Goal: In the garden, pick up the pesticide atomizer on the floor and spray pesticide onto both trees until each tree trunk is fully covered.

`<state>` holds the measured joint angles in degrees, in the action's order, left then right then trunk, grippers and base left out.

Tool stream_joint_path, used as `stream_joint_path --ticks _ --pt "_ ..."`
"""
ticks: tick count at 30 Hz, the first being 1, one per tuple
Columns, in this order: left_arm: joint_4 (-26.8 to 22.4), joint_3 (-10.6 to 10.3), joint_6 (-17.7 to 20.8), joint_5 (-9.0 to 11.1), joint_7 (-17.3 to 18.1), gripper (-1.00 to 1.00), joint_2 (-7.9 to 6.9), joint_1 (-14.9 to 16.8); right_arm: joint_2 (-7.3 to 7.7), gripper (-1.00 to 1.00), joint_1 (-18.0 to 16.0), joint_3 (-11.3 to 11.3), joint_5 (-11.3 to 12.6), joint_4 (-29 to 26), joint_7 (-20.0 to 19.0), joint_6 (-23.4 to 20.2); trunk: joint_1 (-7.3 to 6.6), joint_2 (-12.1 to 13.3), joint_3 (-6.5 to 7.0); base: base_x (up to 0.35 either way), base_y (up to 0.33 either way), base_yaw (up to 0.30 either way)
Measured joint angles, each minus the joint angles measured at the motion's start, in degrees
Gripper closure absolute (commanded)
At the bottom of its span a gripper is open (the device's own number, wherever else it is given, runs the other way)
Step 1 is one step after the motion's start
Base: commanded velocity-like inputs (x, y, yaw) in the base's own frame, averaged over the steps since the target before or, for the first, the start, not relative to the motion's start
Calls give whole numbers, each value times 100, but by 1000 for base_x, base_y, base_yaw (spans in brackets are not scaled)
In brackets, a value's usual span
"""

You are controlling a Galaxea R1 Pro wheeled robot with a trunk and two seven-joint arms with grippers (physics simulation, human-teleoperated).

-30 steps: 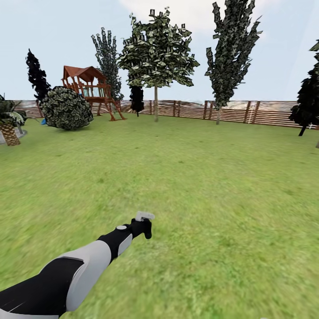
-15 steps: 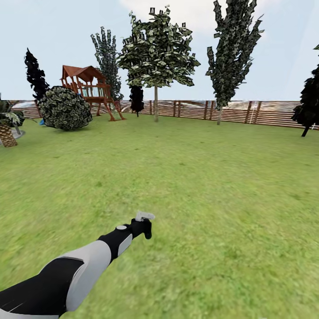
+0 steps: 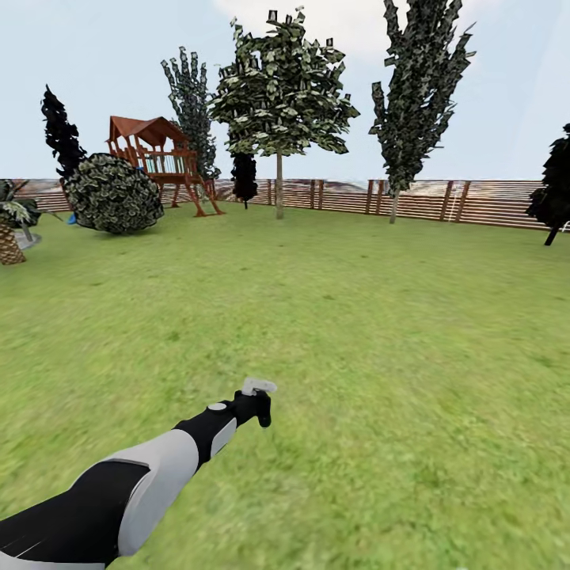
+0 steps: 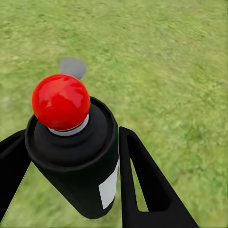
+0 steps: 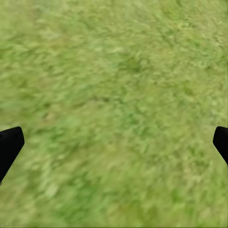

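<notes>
Gripping the pesticide atomizer [image 4: 76, 156], left tool [image 4: 71, 180] unmoved — right tool [image 5: 114, 142] gapes (view panned).

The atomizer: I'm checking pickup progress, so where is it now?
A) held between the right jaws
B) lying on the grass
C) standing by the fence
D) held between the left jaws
D: in the left wrist view, the atomizer sits clamped between the left gripper's dark jaws, above the lawn.
</notes>
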<state>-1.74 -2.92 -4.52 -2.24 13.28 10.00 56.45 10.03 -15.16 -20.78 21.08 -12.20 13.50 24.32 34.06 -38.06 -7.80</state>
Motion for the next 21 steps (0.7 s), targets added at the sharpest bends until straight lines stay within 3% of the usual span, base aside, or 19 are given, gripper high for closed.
stream_joint_path --ticks 11,21 --pt "1 4 0 0 0 100 0 0 2 -100 0 0 0 0 -1 0 0 0 0 350 18 0" --pt "1 0 0 0 0 100 0 1 -1 -100 -1 0 1 0 -2 -1 0 0 0 336 149 0"
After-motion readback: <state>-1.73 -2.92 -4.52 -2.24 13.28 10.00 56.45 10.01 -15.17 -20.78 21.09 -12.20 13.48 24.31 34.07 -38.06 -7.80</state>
